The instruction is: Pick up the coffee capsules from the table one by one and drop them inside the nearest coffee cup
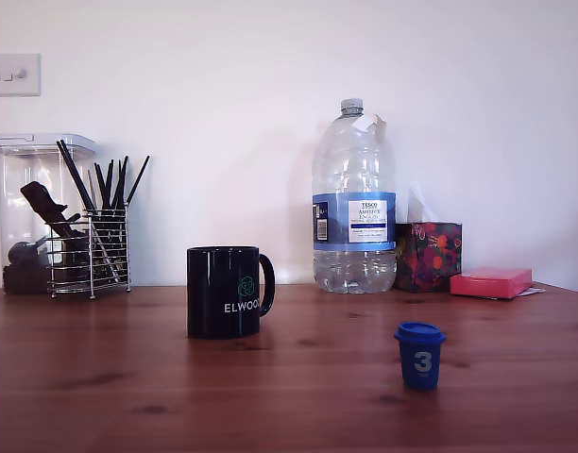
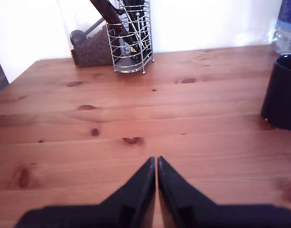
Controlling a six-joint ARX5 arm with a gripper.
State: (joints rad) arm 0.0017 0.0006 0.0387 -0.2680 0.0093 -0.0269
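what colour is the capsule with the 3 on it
Blue, with a white "3" on its side; the coffee capsule shows best in the exterior view.

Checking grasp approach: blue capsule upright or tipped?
Upright: the blue capsule stands on its narrow base on the table, lid up, "3" reading level.

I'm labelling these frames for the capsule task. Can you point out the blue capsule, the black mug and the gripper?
blue capsule (image 1: 421, 361): exterior view, on its side by the white "3".
black mug (image 1: 223, 293): exterior view, middle of its wall.
gripper (image 2: 157, 161): wrist view, between the closed fingertips.
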